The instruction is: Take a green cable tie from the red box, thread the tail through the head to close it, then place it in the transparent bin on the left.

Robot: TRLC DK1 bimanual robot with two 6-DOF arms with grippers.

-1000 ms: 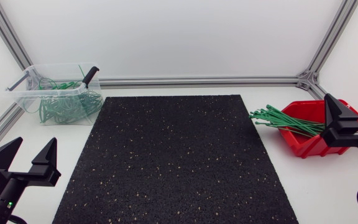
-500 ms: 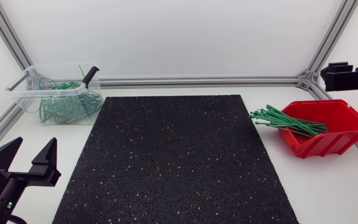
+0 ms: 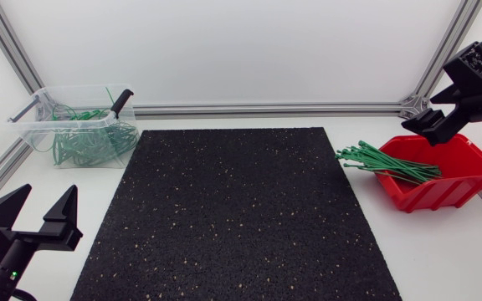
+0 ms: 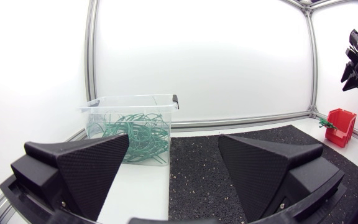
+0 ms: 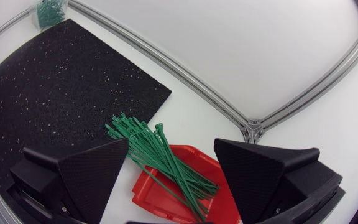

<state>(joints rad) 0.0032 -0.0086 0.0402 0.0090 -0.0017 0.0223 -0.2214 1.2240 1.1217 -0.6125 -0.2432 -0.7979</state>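
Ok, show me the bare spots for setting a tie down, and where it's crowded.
The black mat between the transparent bin and the red box is wholly bare. So is the white table in front of the box and between bin and left gripper. Crowded: the box's mat-side edge, where green cable ties overhang, right gripper above.

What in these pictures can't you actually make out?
- How many green ties fill the transparent bin: head view, a tangle too small to count.
- What the black-handled thing in that bin is: head view, only its handle is clear.
- The whole red box: right wrist view, one finger of the open right pincer covers part, the edge cuts off more.
- The loose ties at the red box: left wrist view, too small.
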